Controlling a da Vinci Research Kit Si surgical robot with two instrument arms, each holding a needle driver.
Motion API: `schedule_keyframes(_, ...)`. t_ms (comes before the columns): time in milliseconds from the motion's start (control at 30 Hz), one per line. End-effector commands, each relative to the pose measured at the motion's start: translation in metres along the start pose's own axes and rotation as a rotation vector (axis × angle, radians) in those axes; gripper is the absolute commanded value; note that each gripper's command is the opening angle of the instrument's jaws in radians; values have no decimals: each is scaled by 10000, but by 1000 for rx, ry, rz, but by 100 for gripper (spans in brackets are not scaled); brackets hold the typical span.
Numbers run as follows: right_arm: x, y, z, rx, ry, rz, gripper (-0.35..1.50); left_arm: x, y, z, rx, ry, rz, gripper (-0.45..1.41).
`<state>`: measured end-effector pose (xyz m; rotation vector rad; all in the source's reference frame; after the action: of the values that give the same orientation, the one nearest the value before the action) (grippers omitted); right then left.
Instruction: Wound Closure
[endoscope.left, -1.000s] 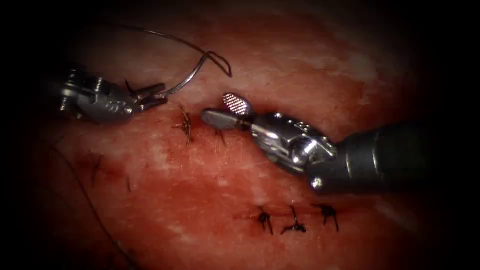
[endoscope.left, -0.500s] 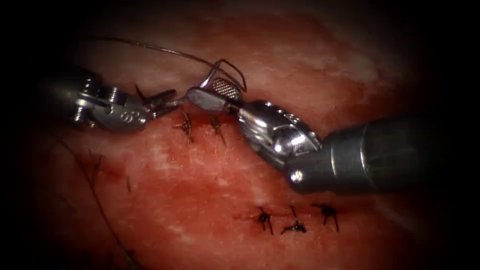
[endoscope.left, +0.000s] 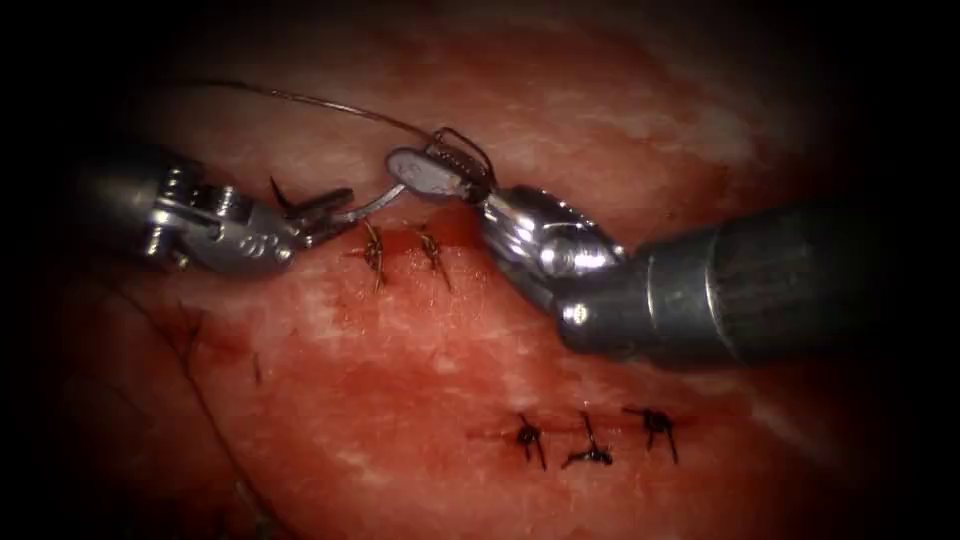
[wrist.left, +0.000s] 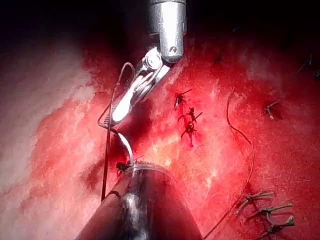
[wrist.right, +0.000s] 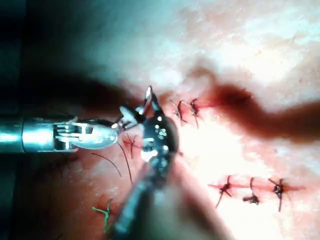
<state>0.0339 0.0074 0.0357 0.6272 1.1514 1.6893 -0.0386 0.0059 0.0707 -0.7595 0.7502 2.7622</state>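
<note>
The curved needle (endoscope.left: 375, 203) hangs free above the tissue (endoscope.left: 400, 340), over the stitched cut (endoscope.left: 405, 238), with both tools on it. My left tool (endoscope.left: 340, 208) is shut on one end of its curve. My right tool (endoscope.left: 418, 170), coming in from the right, is shut on the needle further along, near the thread end. Thread (endoscope.left: 320, 102) runs from there up and away to the left, with a small loop (endoscope.left: 475, 155) over the right jaws. In the left wrist view the right tool (wrist.left: 125, 106) grips above the needle (wrist.left: 126, 145).
Two knotted stitches (endoscope.left: 372, 252) (endoscope.left: 433, 252) cross the upper cut just below the tools. Three more stitches (endoscope.left: 590, 440) lie in a row lower right. Red fluid (endoscope.left: 450, 225) wets the cut by the right tool. A loose thread (wrist.left: 247, 150) trails over the tissue.
My right tool came in from the right, up and left to the needle, and its open jaws shut on it. My left tool kept hold and drifted slightly right.
</note>
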Motion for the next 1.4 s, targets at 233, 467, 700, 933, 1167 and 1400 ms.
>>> schedule_keyframes(233, -15, 7, 13, 9, -16, 24, 98, 5, 10, 0, -2, 5, 16, -45)
schedule_keyframes(467, -16, 5, 19, -1, -26, 77, -35, 9, 11, -3, 3, 8, 32, -45)
schedule_keyframes(700, -8, 12, 12, -21, -23, -67, -35, 13, 8, -3, -22, 54, 12, 27)
schedule_keyframes(933, -1, 19, -1, 43, -76, -420, -35, 20, 4, -14, -270, 217, -314, 51)
schedule_keyframes(1167, 11, 26, -19, 152, -163, -582, -35, 29, -12, -32, -421, 207, -520, 47)
schedule_keyframes(1400, 28, 23, -31, 347, -352, -1055, -35, 39, -27, -35, -612, 197, -681, 52)
